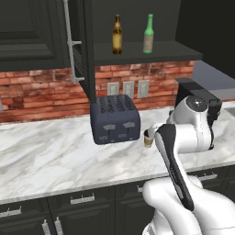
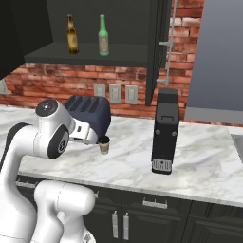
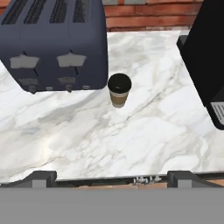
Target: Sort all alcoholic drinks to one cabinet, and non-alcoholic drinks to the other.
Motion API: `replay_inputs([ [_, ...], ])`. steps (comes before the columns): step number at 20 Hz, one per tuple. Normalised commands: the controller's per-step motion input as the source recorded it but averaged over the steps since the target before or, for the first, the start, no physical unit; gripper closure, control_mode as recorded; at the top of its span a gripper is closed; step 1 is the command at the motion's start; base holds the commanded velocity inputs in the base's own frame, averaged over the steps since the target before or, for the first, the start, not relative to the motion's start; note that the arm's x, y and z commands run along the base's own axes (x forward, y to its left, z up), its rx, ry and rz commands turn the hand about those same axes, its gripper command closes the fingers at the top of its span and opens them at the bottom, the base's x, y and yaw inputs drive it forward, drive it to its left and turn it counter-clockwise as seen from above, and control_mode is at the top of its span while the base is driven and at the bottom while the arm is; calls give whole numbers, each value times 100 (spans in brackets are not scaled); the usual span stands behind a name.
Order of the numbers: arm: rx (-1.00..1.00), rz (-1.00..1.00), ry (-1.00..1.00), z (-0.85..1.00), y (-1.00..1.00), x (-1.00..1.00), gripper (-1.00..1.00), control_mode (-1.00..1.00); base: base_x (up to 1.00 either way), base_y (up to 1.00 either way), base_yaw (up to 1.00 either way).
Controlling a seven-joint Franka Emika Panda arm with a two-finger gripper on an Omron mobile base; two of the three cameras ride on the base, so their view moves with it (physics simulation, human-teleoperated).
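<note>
Hand view looks down on a tan coffee cup [image 3: 119, 90] w/ dark lid, upright on the marble counter [image 3: 131, 140], just beside the lower right corner of the dark blue 4-slot toaster [image 3: 54, 43]; black coffee machine [image 3: 205, 57] at the right edge, apart from the cup. Gripper [image 3: 112, 177]: finger tips [image 3: 41, 177] stand far apart at the bottom corners of that view, jaws spread wide, nothing between them, touching nothing; the cup sits ahead of them, well clear.

Base views add what the hand cam lacks: open upper cabinet w/ amber-brown bottle [image 1: 117, 35] and green bottle [image 1: 148, 34] upright side by side on its shelf [image 1: 151, 51], near each other but not touching. Left base view shows the cabinet door [image 1: 78, 41] swung open w/ its metal handle, brick backsplash w/ outlets behind the toaster, and the cup partly hidden by the arm's forearm. Right base view shows the cup [image 2: 104, 144] in full, in front of the toaster [image 2: 90, 111], the whole coffee machine [image 2: 165, 130] to its right, well apart. Hand itself mostly hidden behind the arm's joints in the left base view only.
</note>
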Motion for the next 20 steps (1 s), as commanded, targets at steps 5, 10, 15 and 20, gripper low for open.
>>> replay_inputs([
  [5, -2, 1, 4, -21, 0, 28, -100, -100, 0, 0, 0],
  [10, -2, 2, 6, -16, 0, 23, -100, -100, 0, 0, 0],
  [15, -1, 5, 6, -14, 0, 25, -100, -100, 0, 0, 0],
  [20, -1, 6, 3, -14, -1, 25, -100, -100, 0, 0, 0],
])
